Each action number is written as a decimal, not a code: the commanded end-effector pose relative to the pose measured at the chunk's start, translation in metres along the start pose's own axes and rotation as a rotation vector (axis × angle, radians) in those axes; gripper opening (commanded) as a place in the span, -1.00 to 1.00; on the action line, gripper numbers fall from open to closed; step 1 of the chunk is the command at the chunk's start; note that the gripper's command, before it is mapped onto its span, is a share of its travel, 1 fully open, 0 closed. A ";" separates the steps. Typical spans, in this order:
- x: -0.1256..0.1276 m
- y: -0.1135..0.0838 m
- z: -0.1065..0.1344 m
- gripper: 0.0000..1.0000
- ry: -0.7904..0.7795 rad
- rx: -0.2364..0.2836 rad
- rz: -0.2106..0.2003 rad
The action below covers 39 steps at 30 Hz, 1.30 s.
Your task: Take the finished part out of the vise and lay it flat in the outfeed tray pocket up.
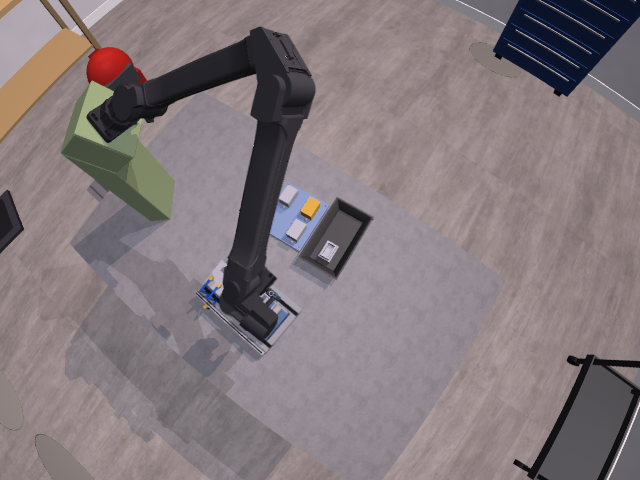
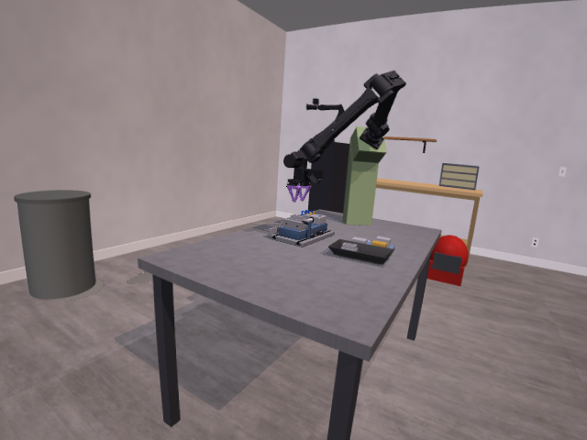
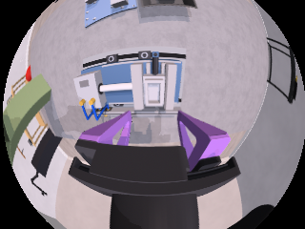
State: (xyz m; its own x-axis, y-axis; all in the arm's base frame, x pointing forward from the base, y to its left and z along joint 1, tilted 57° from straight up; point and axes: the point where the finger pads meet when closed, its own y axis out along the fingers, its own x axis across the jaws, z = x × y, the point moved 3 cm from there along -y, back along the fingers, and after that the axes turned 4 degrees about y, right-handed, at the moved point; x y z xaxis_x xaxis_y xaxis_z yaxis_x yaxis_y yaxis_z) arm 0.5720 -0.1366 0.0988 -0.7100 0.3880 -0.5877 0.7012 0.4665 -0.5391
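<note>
Top: arm (image 1: pixel 268 170) covers the vise (image 1: pixel 281 317); tray (image 1: pixel 356 219) lies beyond it.
Exterior: gripper (image 2: pixel 298 192) hangs open, holding nothing, above the vise.
Wrist: part (image 3: pixel 154 87) sits clamped in the vise, straight ahead between the spread fingers

arm (image 1: pixel 263 170) over vise (image 1: pixel 248 310) | tray (image 1: pixel 356 217) at 2 o'clock of vise | part (image 1: pixel 328 251) in vise
</note>
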 end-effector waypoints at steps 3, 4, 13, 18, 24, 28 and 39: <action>-0.007 -0.010 0.002 0.28 -0.004 0.009 0.011; -0.007 -0.010 0.002 0.28 -0.004 0.009 0.011; -0.002 0.009 -0.002 0.28 0.001 -0.004 -0.002; -0.004 0.014 -0.003 0.28 -0.005 -0.004 0.004; -0.008 0.012 -0.002 0.28 -0.005 0.001 0.017; -0.002 0.027 -0.002 0.28 -0.002 -0.004 0.001; -0.003 0.044 -0.002 0.28 -0.002 -0.004 0.003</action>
State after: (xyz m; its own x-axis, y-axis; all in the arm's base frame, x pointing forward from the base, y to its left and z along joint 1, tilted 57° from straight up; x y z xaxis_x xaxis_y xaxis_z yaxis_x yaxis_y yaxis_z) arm 0.5983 -0.1156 0.0723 -0.7216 0.3817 -0.5776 0.6894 0.4729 -0.5487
